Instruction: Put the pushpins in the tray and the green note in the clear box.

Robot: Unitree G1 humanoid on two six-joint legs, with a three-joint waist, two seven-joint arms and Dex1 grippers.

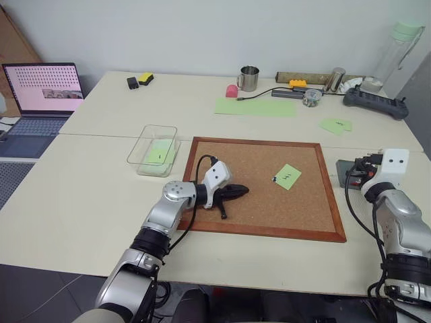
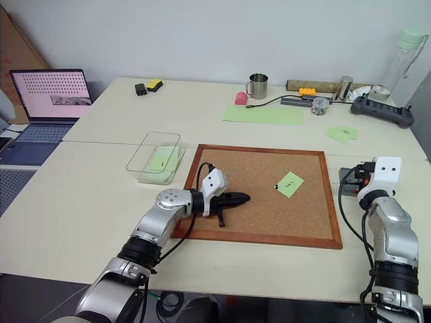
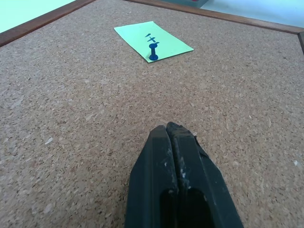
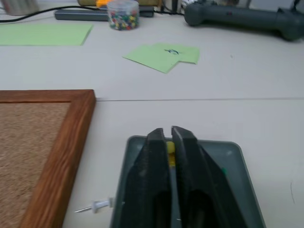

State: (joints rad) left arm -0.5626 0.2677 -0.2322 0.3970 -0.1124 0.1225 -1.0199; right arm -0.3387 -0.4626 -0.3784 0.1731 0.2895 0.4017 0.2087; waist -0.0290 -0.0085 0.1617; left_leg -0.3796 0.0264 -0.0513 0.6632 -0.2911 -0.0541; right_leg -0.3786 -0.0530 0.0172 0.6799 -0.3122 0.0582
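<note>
- We see a rough, grainy cork board (image 1: 256, 182) framed in smooth reddish wood.
- The green note (image 3: 153, 40) is matt paper; its pin (image 3: 153, 51) is glossy blue plastic.
- The clear box (image 1: 153, 149) is transparent glossy plastic.
- The tray (image 4: 228, 156) looks matt dark grey.
- The mug (image 1: 249, 78) is shiny metal.
- The table (image 1: 87, 195) is smooth and matt.

The pale table (image 1: 101, 195) carries a cork board (image 1: 259, 185) near its front edge, with a clear box (image 1: 152, 149) just off the board's left side and a grey tray (image 4: 232, 156) off its right side. A white pushpin (image 4: 97, 205) lies between tray and board. Along the back edge stand a mug (image 1: 249, 78), a pin jar (image 1: 311, 98) and a long green sheet (image 1: 256, 106).
</note>
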